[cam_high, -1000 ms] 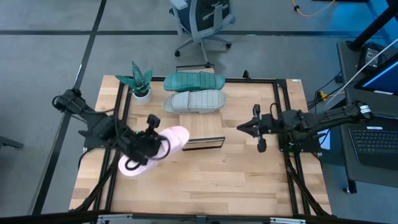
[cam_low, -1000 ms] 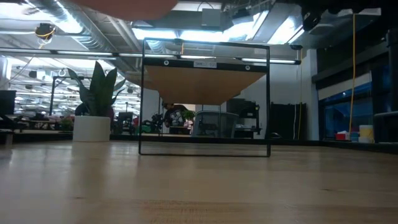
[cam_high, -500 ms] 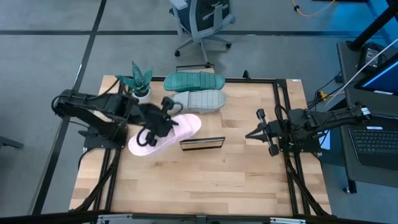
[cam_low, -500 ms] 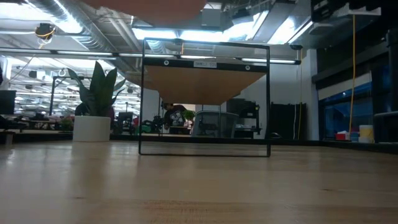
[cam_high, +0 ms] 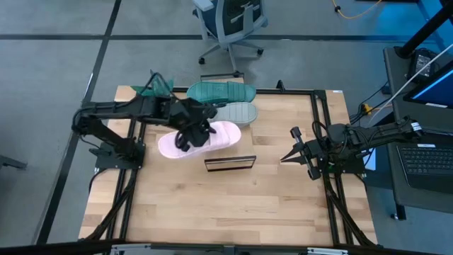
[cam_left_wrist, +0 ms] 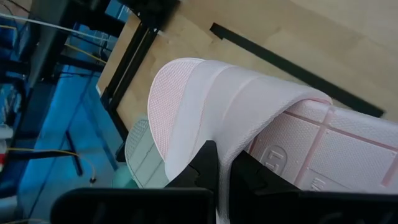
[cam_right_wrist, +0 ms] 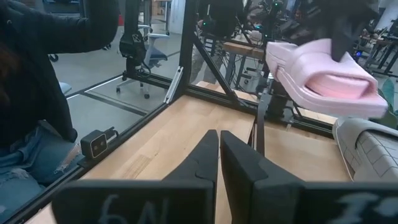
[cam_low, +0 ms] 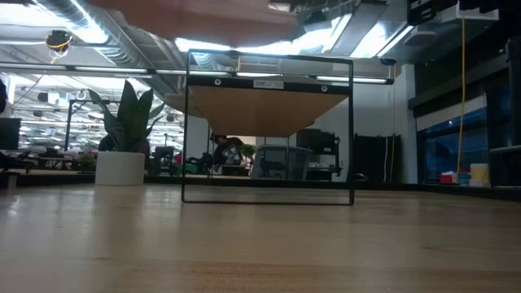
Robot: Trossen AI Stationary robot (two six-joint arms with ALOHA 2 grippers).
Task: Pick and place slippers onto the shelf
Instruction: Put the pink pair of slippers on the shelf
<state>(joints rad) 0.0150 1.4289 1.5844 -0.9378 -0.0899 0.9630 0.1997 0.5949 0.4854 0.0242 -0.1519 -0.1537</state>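
Since a second ago, left hand (cam_high: 190, 134) carried pink slipper (cam_high: 212, 137) up toward shelf (cam_high: 230, 163); clenched on its strap, shelf just ahead. Two shelved already. Green slipper (cam_high: 221, 92) and grey slipper (cam_high: 237, 112) lie on shelf. Right hand (cam_high: 287, 156) closed, idle.

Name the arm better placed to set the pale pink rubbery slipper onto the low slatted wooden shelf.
Left. The left gripper already holds the pale pink rubbery slipper lifted, at the left side of the low slatted wooden shelf; the right gripper waits empty beside it.

The pink slipper (cam_left_wrist: 249, 118) is pinched at its strap by the left gripper (cam_left_wrist: 222, 163). The shelf (cam_left_wrist: 292, 68) and a grey slipper (cam_left_wrist: 142, 155) are seen beyond.
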